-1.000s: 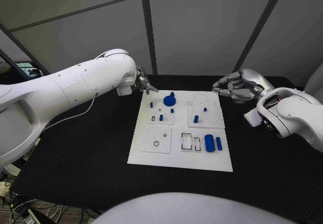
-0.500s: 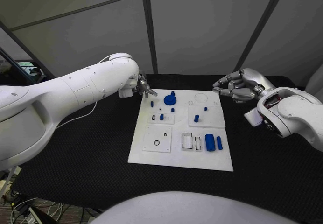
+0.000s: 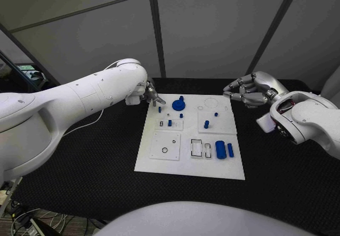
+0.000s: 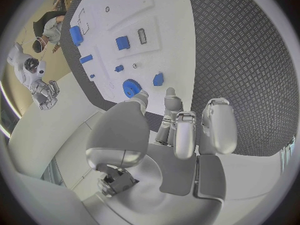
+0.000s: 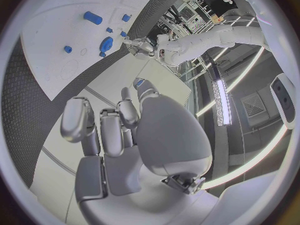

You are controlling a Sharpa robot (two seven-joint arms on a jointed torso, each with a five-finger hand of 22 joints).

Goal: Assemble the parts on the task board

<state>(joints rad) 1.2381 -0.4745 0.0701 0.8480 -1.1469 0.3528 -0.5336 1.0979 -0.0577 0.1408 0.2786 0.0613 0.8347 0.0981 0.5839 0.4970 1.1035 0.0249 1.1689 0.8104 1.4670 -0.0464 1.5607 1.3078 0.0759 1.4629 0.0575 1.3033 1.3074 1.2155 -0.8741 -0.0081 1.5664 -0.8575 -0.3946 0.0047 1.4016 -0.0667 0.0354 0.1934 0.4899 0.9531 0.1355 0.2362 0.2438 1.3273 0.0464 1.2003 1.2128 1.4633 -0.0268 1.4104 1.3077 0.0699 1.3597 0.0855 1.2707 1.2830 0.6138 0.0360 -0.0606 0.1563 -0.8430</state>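
Head view: white rectangular task board (image 3: 190, 164) is lying mid-table on the black textured table mat (image 3: 85, 162), blue parts sitting on it. Left hand (image 3: 150, 92) is hovering over the board's far left corner, silver fingers curled in, nothing visibly in them; white forearm is covering most of the hand, so I cannot tell for sure whether anything is pinched. Nearest parts to it: round blue gear-like disc (image 3: 178, 104) and a small blue peg (image 3: 159, 109), both close by but apart from the fingertips. Right hand (image 3: 248, 92) is hanging beyond the board's far right corner, over the mat, fingers curled in loosely, holding nothing I can see, well apart from the parts.

Large blue cylinder (image 3: 220, 150) and slimmer blue bar (image 3: 230, 151) are lying side by side at the board's near right.

Left wrist view: thumb and index fingertips are apart above the board, disc (image 4: 130, 88) just beyond them. Small parts are too tiny to identify.
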